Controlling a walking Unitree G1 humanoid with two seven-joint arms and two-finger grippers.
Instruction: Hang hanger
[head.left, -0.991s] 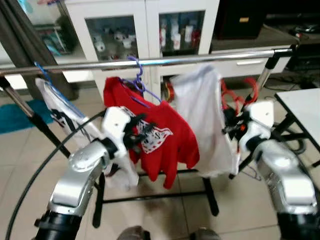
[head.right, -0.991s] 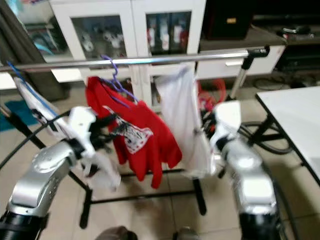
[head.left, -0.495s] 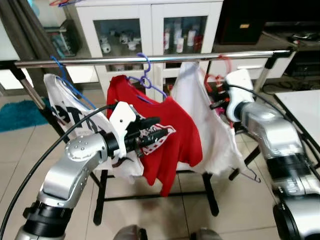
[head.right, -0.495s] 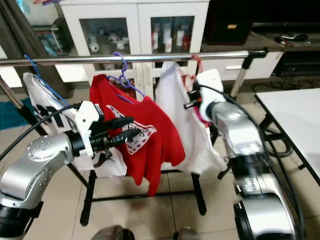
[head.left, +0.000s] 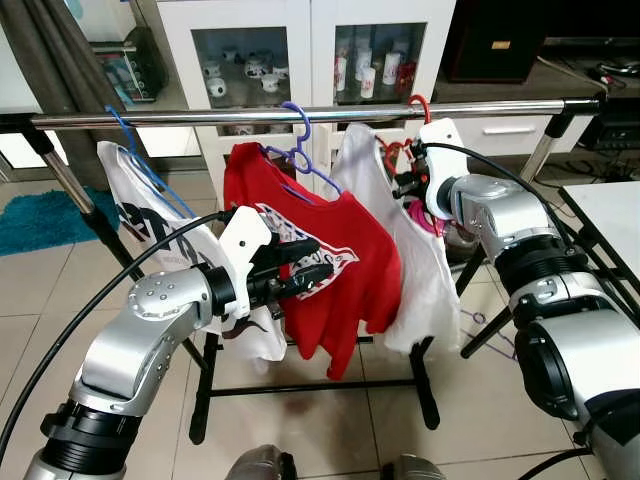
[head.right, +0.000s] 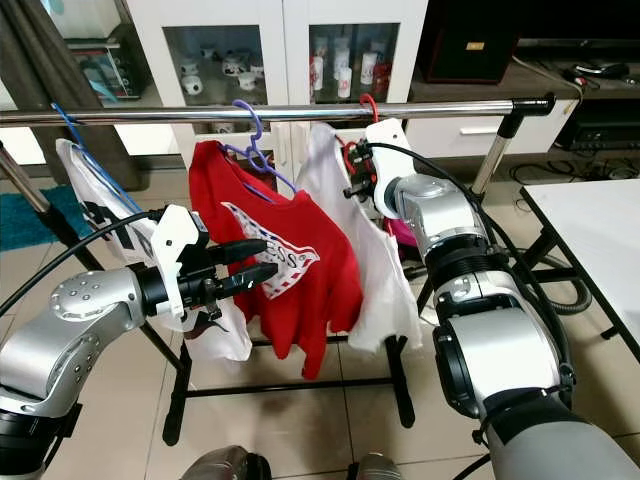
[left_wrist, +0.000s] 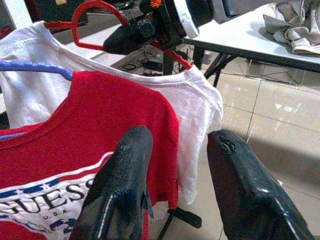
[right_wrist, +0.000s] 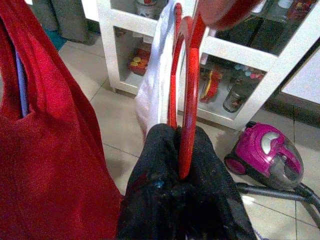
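Left gripper (head.left: 315, 272): fingers apart and holding nothing, poised at the front of the red shirt (head.left: 335, 265), at about 7 o'clock from the rail's middle, likely kept clear.
Right gripper (right_wrist: 182, 170): fingers clamped on the red hanger (right_wrist: 186, 85) at its neck, so the hook can be steered.
Red hanger: carries the white shirt (head.left: 420, 280); hook up at the rail (head.left: 200, 117), at about 1 o'clock from the red shirt.
Rail: also bears a purple hanger (head.left: 297, 140) and a blue hanger (head.left: 125, 135).
Cabinet (head.left: 300, 50): behind, at 12 o'clock.
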